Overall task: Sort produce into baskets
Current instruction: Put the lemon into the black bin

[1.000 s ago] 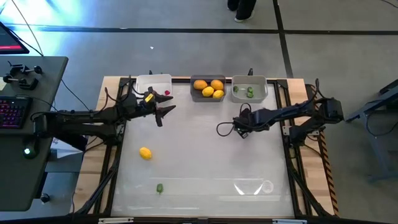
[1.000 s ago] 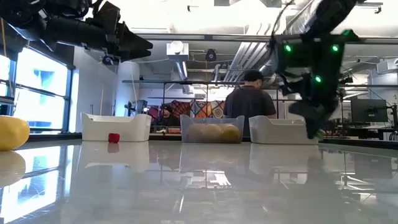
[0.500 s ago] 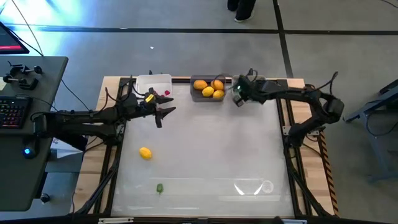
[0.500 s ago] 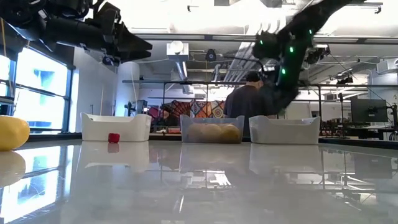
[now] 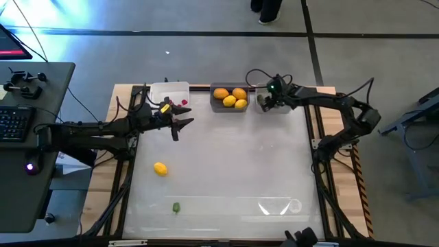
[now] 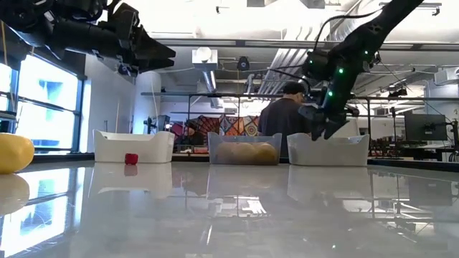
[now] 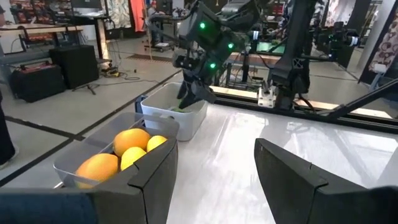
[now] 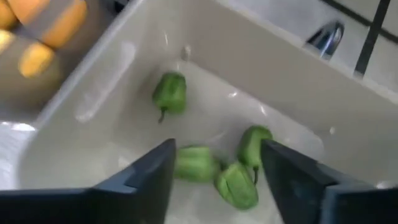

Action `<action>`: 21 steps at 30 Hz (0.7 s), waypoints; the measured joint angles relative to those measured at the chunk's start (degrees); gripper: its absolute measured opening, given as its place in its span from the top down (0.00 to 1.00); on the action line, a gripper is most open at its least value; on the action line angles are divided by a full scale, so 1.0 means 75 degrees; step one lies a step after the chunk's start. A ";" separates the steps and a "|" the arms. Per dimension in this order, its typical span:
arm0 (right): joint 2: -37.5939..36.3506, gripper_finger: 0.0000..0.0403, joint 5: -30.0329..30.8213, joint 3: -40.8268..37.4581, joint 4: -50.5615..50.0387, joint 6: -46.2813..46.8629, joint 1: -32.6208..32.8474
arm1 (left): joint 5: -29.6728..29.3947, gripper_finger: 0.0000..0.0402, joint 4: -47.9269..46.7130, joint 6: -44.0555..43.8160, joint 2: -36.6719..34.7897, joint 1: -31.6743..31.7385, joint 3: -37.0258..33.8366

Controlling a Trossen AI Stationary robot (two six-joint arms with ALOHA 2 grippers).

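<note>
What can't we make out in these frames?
- High view: contents of the light grey bin are hidden under the right gripper.
- Low view: the white bin wall hides whatever lies inside it; only one red piece shows, in front of it.
- High view: the green piece near the front edge is too small to identify.

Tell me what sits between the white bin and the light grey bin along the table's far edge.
The dark grey bin, holding yellow and orange fruits, sits between the white bin and the light grey bin; the high view shows it.
</note>
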 joint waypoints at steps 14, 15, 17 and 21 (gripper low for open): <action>-0.0395 0.56 0.0896 0.0290 0.0125 -0.0742 0.1101 | -0.0001 0.54 -0.3908 0.0414 0.0000 -0.1155 0.1632; -0.0436 0.64 0.1084 0.0240 0.0173 -0.0782 0.1246 | -0.0012 0.55 -0.4348 0.0414 0.0000 -0.1325 0.1846; -0.0496 0.82 0.1457 0.0150 0.0256 -0.0796 0.1534 | -0.0118 0.57 -0.5184 0.0383 0.0000 -0.1662 0.2207; -0.0561 0.96 0.2025 -0.0041 0.0852 -0.0858 0.2161 | -0.0419 0.62 -0.6473 0.0007 0.0000 -0.2244 0.2730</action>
